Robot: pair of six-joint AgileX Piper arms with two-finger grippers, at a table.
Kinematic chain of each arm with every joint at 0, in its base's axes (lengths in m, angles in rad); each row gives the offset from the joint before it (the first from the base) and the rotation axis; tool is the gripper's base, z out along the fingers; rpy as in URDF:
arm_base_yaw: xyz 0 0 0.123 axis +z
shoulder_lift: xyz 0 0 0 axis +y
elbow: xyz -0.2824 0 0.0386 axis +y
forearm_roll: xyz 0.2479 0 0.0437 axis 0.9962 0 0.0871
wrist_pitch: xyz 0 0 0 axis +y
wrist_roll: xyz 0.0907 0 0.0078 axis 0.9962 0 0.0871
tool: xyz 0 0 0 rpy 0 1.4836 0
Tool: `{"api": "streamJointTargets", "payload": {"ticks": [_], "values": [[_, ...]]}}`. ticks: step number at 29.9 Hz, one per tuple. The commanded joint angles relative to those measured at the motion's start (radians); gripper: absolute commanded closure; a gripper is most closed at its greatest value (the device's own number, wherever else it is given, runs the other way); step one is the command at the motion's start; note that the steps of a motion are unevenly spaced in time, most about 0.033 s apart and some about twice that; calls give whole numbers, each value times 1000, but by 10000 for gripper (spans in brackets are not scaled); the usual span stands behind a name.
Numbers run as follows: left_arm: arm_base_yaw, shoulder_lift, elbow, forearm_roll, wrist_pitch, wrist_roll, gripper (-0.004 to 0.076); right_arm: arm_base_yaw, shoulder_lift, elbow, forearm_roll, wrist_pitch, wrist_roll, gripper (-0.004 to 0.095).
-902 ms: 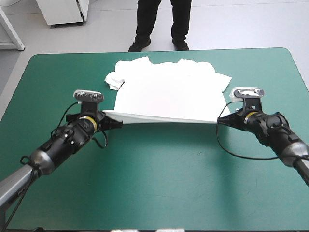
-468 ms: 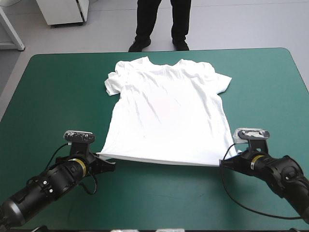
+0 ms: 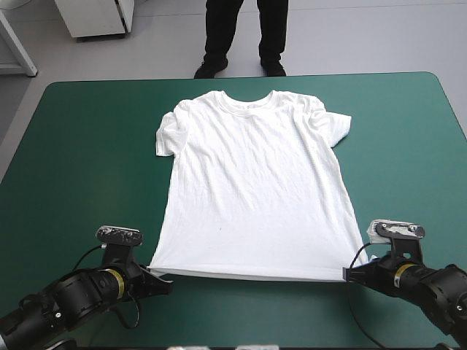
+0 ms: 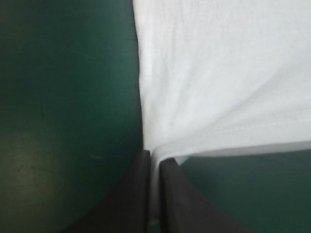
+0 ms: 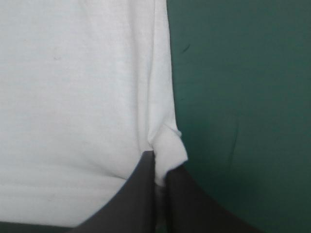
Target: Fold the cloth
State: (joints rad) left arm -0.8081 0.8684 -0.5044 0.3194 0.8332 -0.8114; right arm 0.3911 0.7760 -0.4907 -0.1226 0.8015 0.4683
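T-shirt (image 3: 252, 182) nearer now (hem corners between jaws)

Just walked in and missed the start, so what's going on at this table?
Two robot arms hold a white T-shirt by its near hem: the left gripper is shut on the left corner, the right gripper on the right. It lies spread flat on the teal-green table, collar toward the far edge, not yet folded.

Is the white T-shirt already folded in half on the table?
No: the T-shirt lies spread flat, collar and both sleeves showing, with the left gripper and right gripper pinching its hem corners.
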Motion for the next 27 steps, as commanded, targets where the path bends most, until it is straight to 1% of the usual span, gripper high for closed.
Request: {"api": "streamJointTargets", "payload": {"ticks": [1,3,4,6,8,9,10,12,13,17,20,23,27], "values": [[-7,-7,-22,18,17,-3,733,1,-1,-23,3,-7,-17,918],[-7,-7,-24,13,27,2,718,1,4,-23,48,2,-68,854],[-7,-7,-31,1,43,24,689,1,7,-25,77,20,-89,779],[-7,-7,-50,-29,76,81,601,1,18,-35,115,62,-110,559],[-7,-7,-92,-46,136,103,462,1,23,-60,131,90,-108,327],[-7,-7,-117,-48,166,105,404,1,23,-79,131,99,-104,257],[-7,-7,-161,-46,220,105,325,1,23,-106,123,107,-92,204],[-7,-7,-235,-21,286,105,249,1,23,-163,85,122,-57,204],[-7,-7,-277,-5,319,105,233,1,23,-197,56,128,-40,222],[-5,4,-416,91,348,126,234,1,32,-336,-60,186,-7,288],[-5,53,-504,167,380,136,239,-1,65,-444,-122,254,-5,305],[7,128,-603,211,395,185,267,-1,131,-557,-165,313,-5,306],[131,248,-746,179,348,275,272,-1,222,-680,-227,325,-10,306]]}}
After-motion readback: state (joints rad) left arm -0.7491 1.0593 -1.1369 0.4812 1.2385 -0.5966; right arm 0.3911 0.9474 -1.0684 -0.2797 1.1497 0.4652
